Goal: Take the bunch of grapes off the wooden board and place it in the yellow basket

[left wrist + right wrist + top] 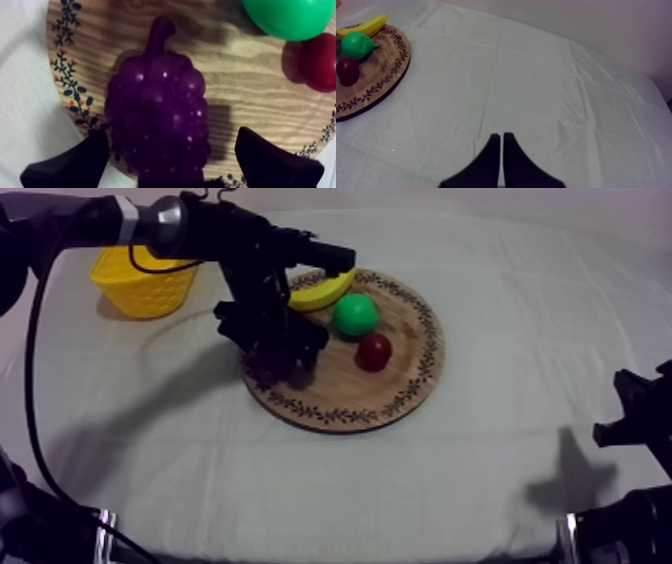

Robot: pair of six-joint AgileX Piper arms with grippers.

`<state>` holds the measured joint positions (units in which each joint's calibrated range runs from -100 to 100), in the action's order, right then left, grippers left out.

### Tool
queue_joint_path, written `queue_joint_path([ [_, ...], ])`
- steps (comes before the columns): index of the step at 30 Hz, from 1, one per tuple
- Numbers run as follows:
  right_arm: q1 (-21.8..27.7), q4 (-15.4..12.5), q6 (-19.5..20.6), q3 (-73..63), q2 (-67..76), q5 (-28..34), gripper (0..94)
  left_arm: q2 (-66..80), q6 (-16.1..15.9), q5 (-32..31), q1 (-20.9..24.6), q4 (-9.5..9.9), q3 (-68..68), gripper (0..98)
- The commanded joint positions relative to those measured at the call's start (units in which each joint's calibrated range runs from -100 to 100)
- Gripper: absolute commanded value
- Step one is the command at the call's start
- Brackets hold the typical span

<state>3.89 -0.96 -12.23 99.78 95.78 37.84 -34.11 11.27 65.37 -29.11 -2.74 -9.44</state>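
Top view: yellow basket (pixel 145 280) stands at the table's (pixel 420 488) left. Next, the left end effector (pixel 172 142) is spread wide, its fingers straddling the bunch of grapes (pixel 152 107) on the wooden board's (pixel 405 393) left edge. Banana (pixel 322 290), pear (pixel 354 315) and small red fruit (pixel 374 351) lie rightward. Right end effector (pixel 502 136) is closed, empty.

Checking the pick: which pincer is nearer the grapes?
Left. The left pincer is open astride the grapes on the board; the right pincer sits shut, far off over bare cloth.
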Motion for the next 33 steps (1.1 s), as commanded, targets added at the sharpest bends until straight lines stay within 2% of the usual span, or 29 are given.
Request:
queue_joint_path([
  [1,0.0,0.0,-0.2,0.0,0.0,0.0,0.3,-0.4,-0.2,0.3,0.1,-0.02,0.4,93.2],
  [6,0.0,0.0,-0.2,0.0,0.0,0.0,0.3,-1.6,-0.9,1.2,0.1,0.06,2.0,89.4],
  [23,0.0,0.0,-0.2,0.0,0.0,0.0,0.3,-1.5,0.5,0.6,0.0,0.82,1.6,57.3],
  [33,0.0,0.0,-0.2,0.0,0.0,0.0,0.3,0.7,1.7,-1.6,-0.8,1.81,-0.4,51.7],
])
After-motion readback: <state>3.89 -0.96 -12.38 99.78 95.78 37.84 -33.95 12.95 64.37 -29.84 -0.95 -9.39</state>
